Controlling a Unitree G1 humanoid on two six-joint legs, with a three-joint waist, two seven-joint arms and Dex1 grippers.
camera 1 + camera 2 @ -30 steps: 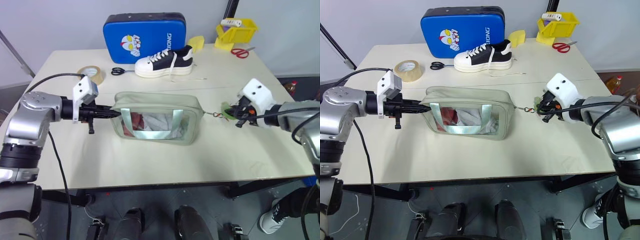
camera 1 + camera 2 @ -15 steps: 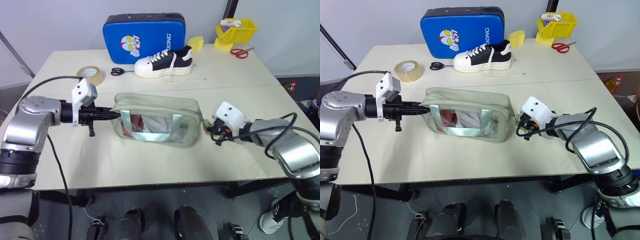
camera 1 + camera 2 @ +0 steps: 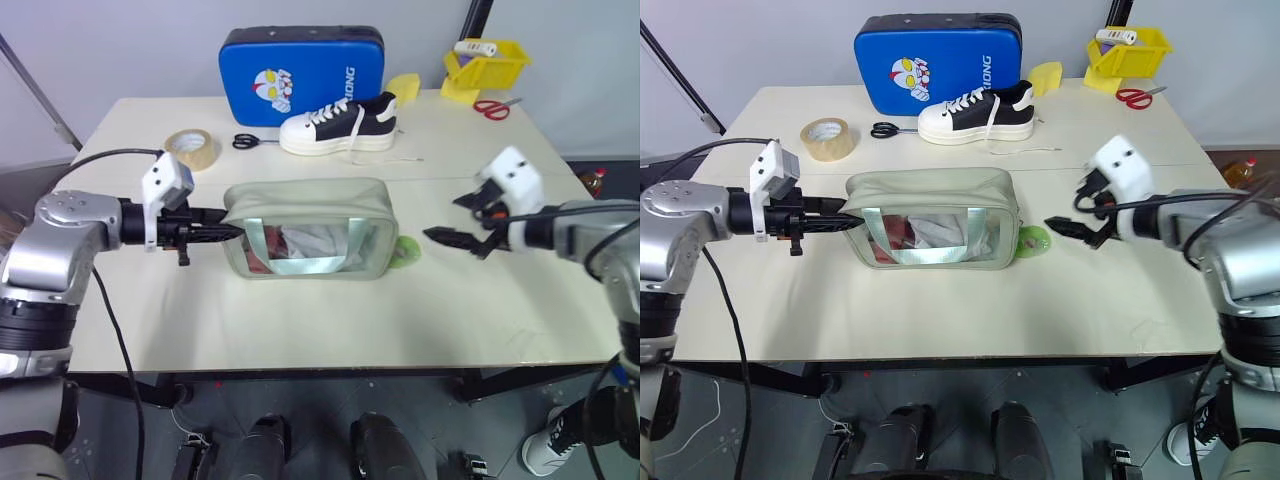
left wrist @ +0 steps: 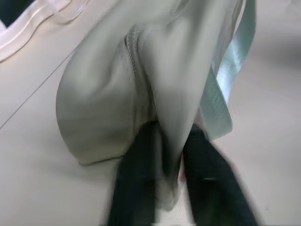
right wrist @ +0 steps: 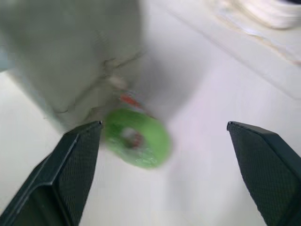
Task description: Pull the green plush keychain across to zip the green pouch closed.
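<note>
A cream table (image 3: pixel 300 320) fills the middle of the head-camera frame, with the green pouch (image 3: pixel 305 205) lying at its centre, clear window and mint straps facing the viewer. The green plush keychain (image 3: pixel 403 251) lies flat on the tabletop just beside the pouch's right end, at centre right of the frame.

A second ago the right gripper was clamped on the keychain, holding it out to the right of the pouch on a taut pull; half a second ago it had come in close against the pouch's right end. Now the right gripper (image 3: pixel 458 222) has let go. Its two black fingers stand spread wide apart and empty, off to the right of the keychain and clear of it. In the right wrist view the keychain (image 5: pixel 137 138) sits on the table between the parted fingers, touching neither, with the pouch's end wall beside it.

The left gripper (image 3: pixel 220 230), at centre left, is where it was before, at the pouch's left end. In the left wrist view a fold of the pouch fabric (image 4: pixel 160 94) runs down between its two dark fingers (image 4: pixel 136 188); whether they pinch it firmly or have slackened cannot be told.

Along the upper part of the frame are a blue padded case (image 3: pixel 300 62), a black and white sneaker (image 3: pixel 340 122), a roll of tape (image 3: pixel 193 148), black scissors (image 3: pixel 250 142), a yellow bin (image 3: pixel 488 62) and red scissors (image 3: pixel 492 106).
</note>
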